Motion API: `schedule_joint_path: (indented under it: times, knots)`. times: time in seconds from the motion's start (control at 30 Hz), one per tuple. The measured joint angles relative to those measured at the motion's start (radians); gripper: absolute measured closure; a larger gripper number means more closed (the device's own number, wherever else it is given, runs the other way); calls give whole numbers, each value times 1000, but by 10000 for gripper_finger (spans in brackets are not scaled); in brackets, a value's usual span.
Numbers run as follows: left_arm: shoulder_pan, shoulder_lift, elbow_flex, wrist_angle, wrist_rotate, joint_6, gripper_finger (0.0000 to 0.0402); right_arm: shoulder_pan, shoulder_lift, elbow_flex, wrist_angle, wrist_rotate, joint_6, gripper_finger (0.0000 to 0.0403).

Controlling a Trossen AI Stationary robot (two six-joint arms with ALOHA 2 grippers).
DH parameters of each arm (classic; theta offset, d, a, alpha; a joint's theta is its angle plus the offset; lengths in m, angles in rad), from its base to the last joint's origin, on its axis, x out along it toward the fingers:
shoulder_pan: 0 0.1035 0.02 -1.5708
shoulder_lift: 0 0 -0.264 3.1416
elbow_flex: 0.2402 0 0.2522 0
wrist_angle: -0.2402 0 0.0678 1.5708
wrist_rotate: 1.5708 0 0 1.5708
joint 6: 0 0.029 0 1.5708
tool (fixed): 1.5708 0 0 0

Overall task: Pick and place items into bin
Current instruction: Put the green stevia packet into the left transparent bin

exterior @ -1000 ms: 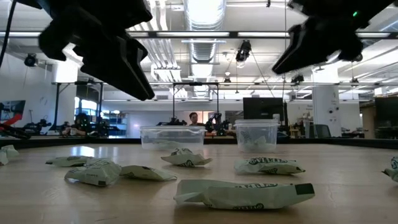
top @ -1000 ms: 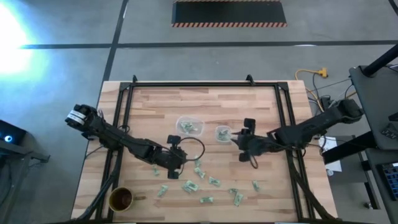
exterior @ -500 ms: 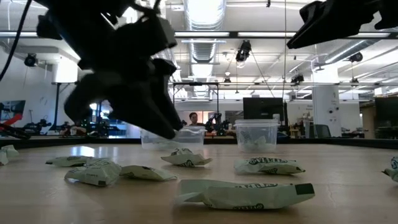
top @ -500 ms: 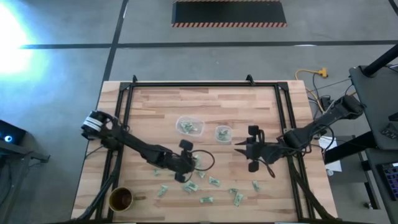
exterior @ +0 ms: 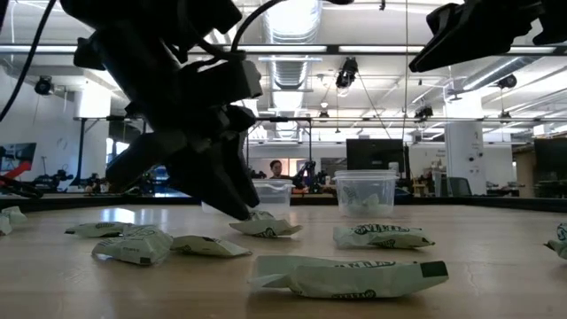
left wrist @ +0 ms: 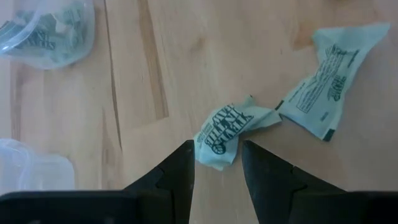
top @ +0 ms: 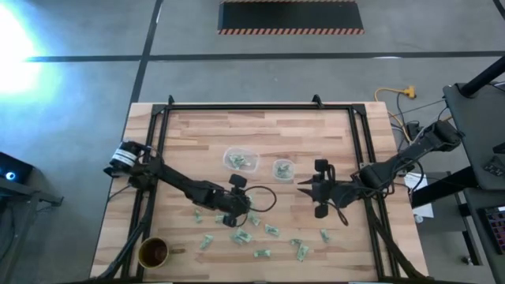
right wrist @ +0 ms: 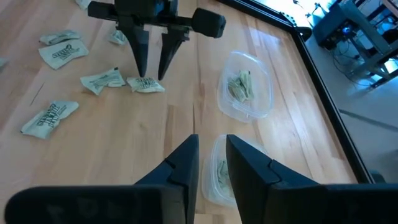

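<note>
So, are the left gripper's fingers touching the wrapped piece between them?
Cannot tell. In the left wrist view, the left gripper straddles the wrapped piece, but it is unclear whether the fingers press it.

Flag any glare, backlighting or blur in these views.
High view: blown-out white glare on the floor at the upper left. Low view: bright ceiling lights backlight the left gripper into a silhouette. Left wrist view: the packet between its fingers is sharp. Right wrist view: its own fingers look sharp.
</note>
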Motion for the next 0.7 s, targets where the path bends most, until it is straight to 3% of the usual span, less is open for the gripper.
schedule_joint_path:
  times: [0.53,0.7]
  knots:
    - [21,35,3,42,41,-3,286,0,0,-1,-1,0,6,331]
    - [25,36,3,45,49,-4,328,0,0,-2,-1,0,9,335]
